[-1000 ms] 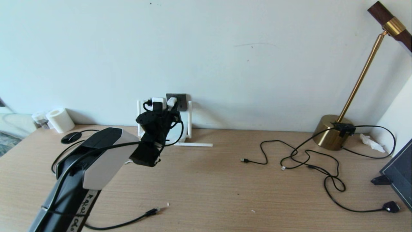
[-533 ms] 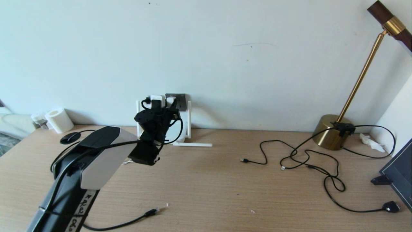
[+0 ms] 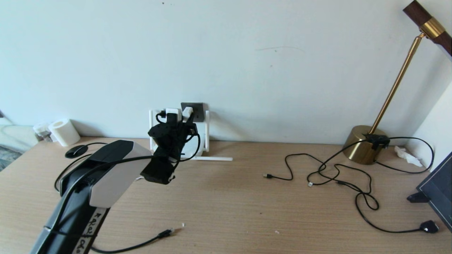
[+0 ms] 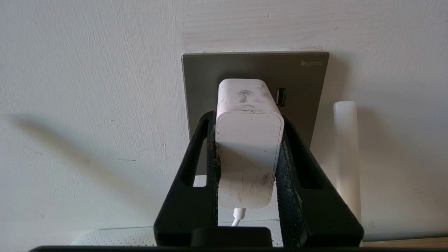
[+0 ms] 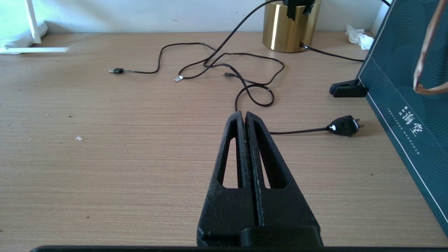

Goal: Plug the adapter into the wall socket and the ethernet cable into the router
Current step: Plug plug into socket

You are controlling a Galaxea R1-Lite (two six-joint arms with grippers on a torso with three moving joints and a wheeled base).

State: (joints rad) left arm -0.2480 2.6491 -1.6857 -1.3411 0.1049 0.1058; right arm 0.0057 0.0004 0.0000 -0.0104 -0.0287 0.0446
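1. Ethernet cable [image 3: 155, 237]: lies loose near the desk's [image 3: 229, 197] front edge, unplugged.
2. Left gripper [image 4: 249, 140]: clamped on the adapter [image 4: 249, 140], held against the wall socket [image 4: 301, 91] above the router [image 3: 192, 146] at the desk's back edge. Misaligned pins could jam; releasing early could drop it.
3. Right gripper [image 5: 245, 117]: closed, empty, over the desk's right half.

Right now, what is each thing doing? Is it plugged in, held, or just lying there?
Adapter: held by the left gripper, against the socket; whether it is fully in cannot be told.
Socket: on the wall, adapter in front of it.
Left gripper: shut on the adapter.
Right gripper: shut, holding nothing, above the table.
Ethernet cable: loose on the table, not plugged in.
Router: against the wall below the socket.
Black plug: lying unplugged.
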